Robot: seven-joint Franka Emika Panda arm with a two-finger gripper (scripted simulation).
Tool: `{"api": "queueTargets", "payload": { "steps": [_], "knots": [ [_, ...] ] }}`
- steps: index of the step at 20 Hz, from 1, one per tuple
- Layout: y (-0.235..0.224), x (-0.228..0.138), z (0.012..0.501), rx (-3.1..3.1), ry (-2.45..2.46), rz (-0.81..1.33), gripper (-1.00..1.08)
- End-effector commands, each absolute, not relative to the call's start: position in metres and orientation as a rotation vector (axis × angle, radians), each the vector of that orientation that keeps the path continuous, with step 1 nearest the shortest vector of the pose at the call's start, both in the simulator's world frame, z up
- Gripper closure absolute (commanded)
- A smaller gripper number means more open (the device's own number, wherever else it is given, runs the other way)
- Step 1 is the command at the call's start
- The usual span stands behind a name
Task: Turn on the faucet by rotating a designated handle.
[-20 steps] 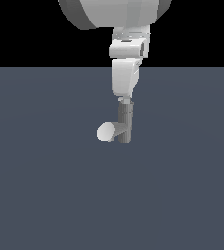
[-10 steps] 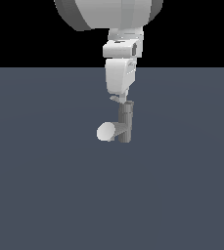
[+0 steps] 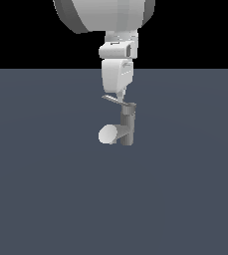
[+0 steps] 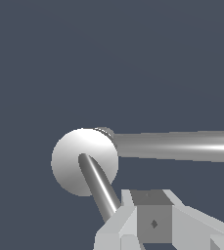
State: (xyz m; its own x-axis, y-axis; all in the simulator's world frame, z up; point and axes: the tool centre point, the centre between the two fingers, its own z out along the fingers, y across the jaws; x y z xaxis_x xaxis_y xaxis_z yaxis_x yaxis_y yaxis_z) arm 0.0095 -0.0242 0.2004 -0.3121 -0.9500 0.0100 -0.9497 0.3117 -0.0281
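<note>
We see a flat slate-blue floor (image 3: 46,199) reaching to a straight horizon, black void (image 3: 16,30) above (no walls, furniture or windows show), evenly lit.

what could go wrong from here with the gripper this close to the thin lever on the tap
1. The white gripper sits right at the thin flat grey lever handle, partway along it, so a sideways push may slide off instead of rotating it.
2. Whether the jaws are open or closed cannot be made out, so the hold is uncertain.
3. Moving lower could knock the small grey metal faucet or its pale round spout face.
</note>
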Motion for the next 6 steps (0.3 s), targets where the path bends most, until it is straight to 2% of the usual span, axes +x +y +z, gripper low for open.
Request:
{"api": "queueTargets", "payload": {
  "steps": [1, 6],
  "knots": [
    [0.02, 0.015, 0.186, -1.919, 2.482, -0.01, 1.08],
    [0.033, 0.024, 0.183, -1.932, 2.476, -0.002, 1.08]
  ]
}}
